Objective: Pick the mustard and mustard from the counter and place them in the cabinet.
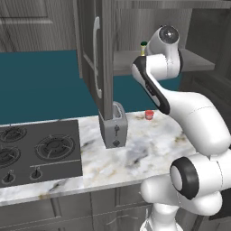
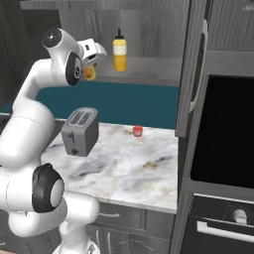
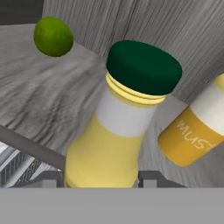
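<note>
My gripper (image 3: pixel 99 179) is shut on the smaller mustard (image 3: pixel 118 131), a pale yellow bottle with a dark green cap, held between the two fingertips (image 3: pixel 151 178). It is inside the open cabinet, over the grey shelf (image 2: pixel 149 72). From the left base view its green cap (image 1: pixel 143 44) peeks out beside the hand. In the right base view the gripper (image 2: pixel 92 69) holds it left of the taller orange-yellow mustard (image 2: pixel 119 52), which stands upright on the shelf. That taller mustard (image 3: pixel 197 131) lies just right of the held bottle. Whether the held bottle's base touches the shelf is hidden.
A green lime (image 3: pixel 53 36) rests on the shelf beyond the held bottle. The cabinet door (image 1: pixel 97 54) hangs open above a grey toaster (image 1: pixel 113 126) on the marble counter (image 1: pixel 149 144). A small red cup (image 1: pixel 149 114) stands near the wall. The black hob (image 1: pixel 36 151) is left; an oven (image 2: pixel 223 134) is right.
</note>
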